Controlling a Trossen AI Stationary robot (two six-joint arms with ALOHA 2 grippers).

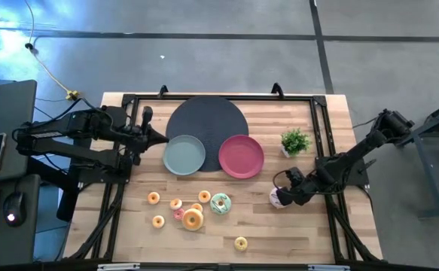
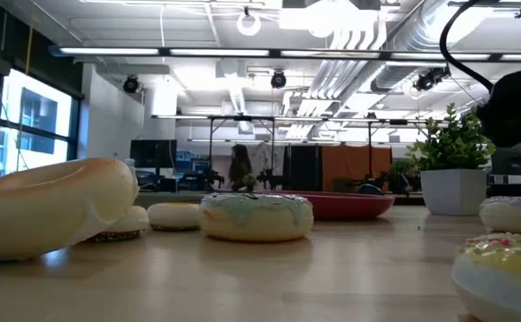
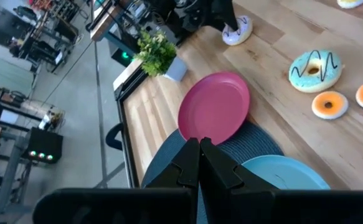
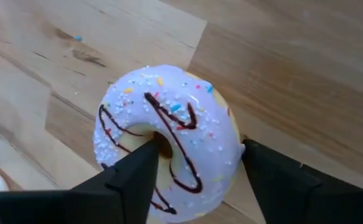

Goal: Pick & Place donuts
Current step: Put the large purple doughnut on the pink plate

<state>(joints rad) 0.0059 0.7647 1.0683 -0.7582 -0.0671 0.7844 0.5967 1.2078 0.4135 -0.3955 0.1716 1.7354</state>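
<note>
A white-iced donut (image 1: 278, 197) (image 4: 169, 140) with chocolate lines and sprinkles lies flat on the wooden table, near its right side. My right gripper (image 1: 287, 194) (image 4: 197, 171) is at it, one finger at the hole and the other outside the rim. A mint-iced donut (image 1: 220, 203) (image 2: 256, 215), a larger pale donut (image 1: 193, 219) and several tiny orange and yellow donuts (image 1: 153, 198) lie near the table's middle. My left gripper (image 1: 161, 138) (image 3: 200, 149) is shut and waits above the dark round mat, beside the grey-green plate. My right gripper comes to the white-iced donut from above, pointing down. One finger (image 4: 137, 171) stands at the hole and the other (image 4: 274, 180) just outside the ring's outer edge (image 4: 234, 152). I cannot tell whether they touch it. The donut lies flat on the table.
A pink plate (image 1: 241, 156) and a grey-green plate (image 1: 184, 154) rest partly on a dark round mat (image 1: 208, 120) at the far middle. A small potted plant (image 1: 295, 141) stands just beyond the right gripper. A yellow donut (image 1: 240, 243) lies near the near edge.
</note>
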